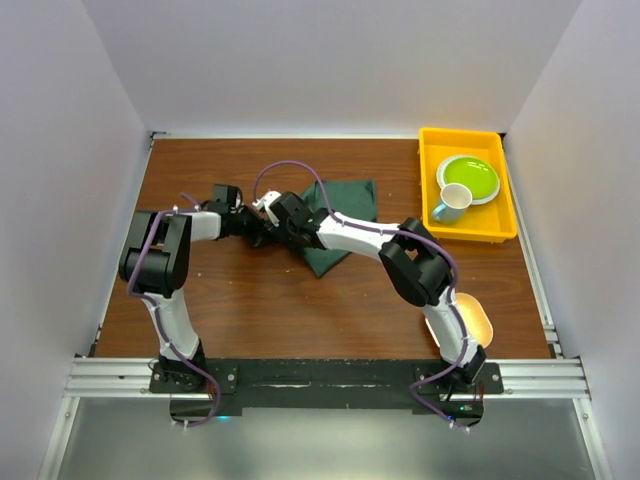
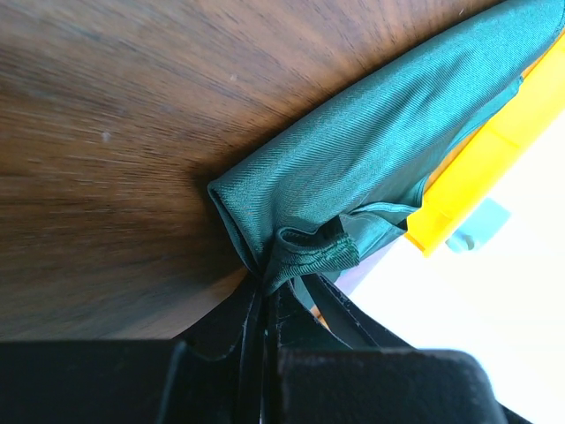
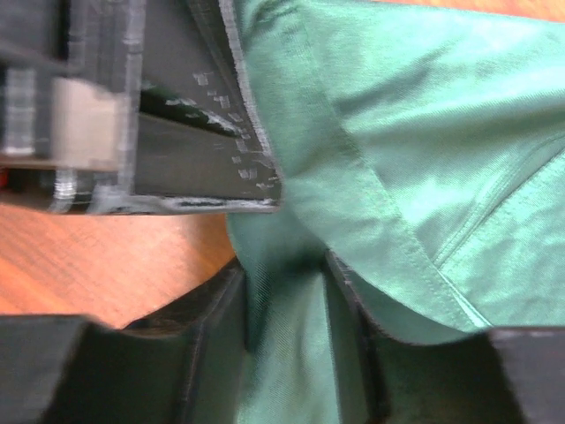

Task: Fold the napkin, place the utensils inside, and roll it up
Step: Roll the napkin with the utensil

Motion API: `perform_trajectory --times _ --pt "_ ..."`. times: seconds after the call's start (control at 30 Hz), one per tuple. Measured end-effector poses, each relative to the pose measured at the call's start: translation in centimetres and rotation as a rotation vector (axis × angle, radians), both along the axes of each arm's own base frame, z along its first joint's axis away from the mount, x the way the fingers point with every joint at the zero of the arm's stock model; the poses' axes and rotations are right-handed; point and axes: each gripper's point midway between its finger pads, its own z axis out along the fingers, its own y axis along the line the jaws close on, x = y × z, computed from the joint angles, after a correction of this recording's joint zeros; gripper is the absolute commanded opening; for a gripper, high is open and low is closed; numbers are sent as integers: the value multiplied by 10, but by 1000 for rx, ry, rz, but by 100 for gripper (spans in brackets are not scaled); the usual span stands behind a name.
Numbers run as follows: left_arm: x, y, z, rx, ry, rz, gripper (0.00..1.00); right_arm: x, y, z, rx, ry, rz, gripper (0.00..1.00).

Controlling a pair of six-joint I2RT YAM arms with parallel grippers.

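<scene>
The dark green napkin point(image 1: 345, 205) lies bunched on the wooden table point(image 1: 230, 300), left of the yellow tray. Both grippers meet at its left end. My left gripper point(image 1: 252, 228) is shut on a gathered corner of the napkin point(image 2: 371, 150), pinched tight at the fingertips point(image 2: 263, 287). My right gripper point(image 1: 280, 224) reaches in from the right. In the right wrist view its gripper point(image 3: 284, 291) has a fold of the napkin point(image 3: 441, 132) filling the space between its fingers. The left gripper's black finger point(image 3: 194, 115) lies just above it. No spoon is in view.
The yellow tray point(image 1: 470, 232) at the back right holds a green plate point(image 1: 470, 178) and a pale cup point(image 1: 452, 203). Its edge also shows in the left wrist view point(image 2: 494, 150). A pale yellow round object point(image 1: 472, 320) lies by the right arm's base.
</scene>
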Motion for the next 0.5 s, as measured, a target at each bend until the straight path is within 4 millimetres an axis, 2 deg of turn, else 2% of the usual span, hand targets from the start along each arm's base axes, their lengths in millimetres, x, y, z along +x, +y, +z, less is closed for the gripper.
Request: perform_trajectory --times 0.1,0.17,0.3,0.37,0.4,0.47,0.5 --pt "0 0 0 -2 0 -1 0 3 -3 0 27 1 -25 29" --pt "0 -1 1 -6 0 -4 0 4 -4 1 52 6 -38 19" --pt "-1 -2 3 -13 -1 -9 8 7 -3 2 100 25 -56 8" --pt "1 -2 5 -12 -6 -11 16 8 -2 3 126 45 -61 4" --pt "2 -2 7 -8 -11 -14 22 9 -2 3 138 57 -63 1" --pt "5 -1 11 0 -26 -24 30 9 -2 3 165 87 -63 0" --pt "6 -1 14 7 -36 -28 36 9 -2 3 183 106 -64 0"
